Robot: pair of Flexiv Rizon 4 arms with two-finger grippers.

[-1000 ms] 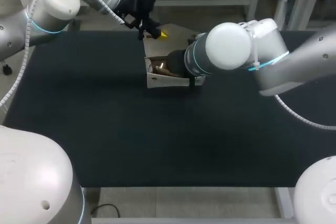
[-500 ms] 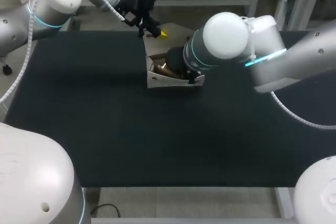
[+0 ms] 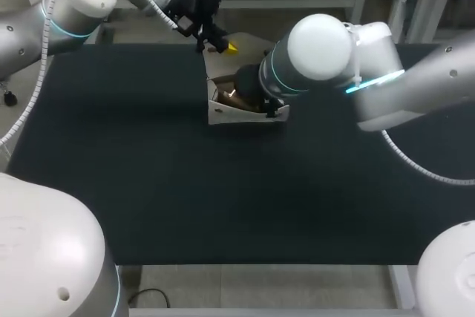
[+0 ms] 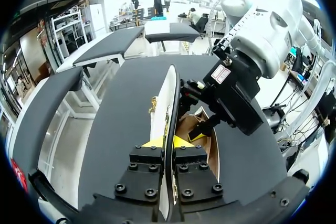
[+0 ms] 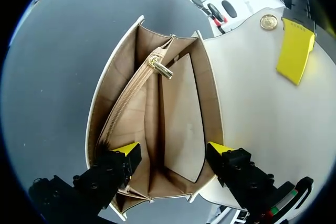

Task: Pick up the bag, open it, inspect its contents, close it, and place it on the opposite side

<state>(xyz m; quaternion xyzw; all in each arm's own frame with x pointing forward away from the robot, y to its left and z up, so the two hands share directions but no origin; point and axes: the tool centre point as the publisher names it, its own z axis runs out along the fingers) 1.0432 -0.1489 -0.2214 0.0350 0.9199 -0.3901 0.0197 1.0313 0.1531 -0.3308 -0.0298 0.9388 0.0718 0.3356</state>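
1. The bag (image 5: pixel 157 124) is sitting open-mouthed on the table (image 3: pixel 148 183), directly under the right gripper (image 5: pixel 173 150). Its walls are judged stiff and light, its skin smooth and perhaps slippery.
2. Its flap (image 4: pixel 164 103) is being pinched edge-on by the left gripper (image 4: pixel 169 142), with a finger pressed on each face. This thin, rigid panel is judged the surest hold.
3. The right gripper is being held spread, a fingertip at each side of the mouth, gripping nothing.
4. A zip pull (image 5: pixel 164 71) is showing ahead of it.
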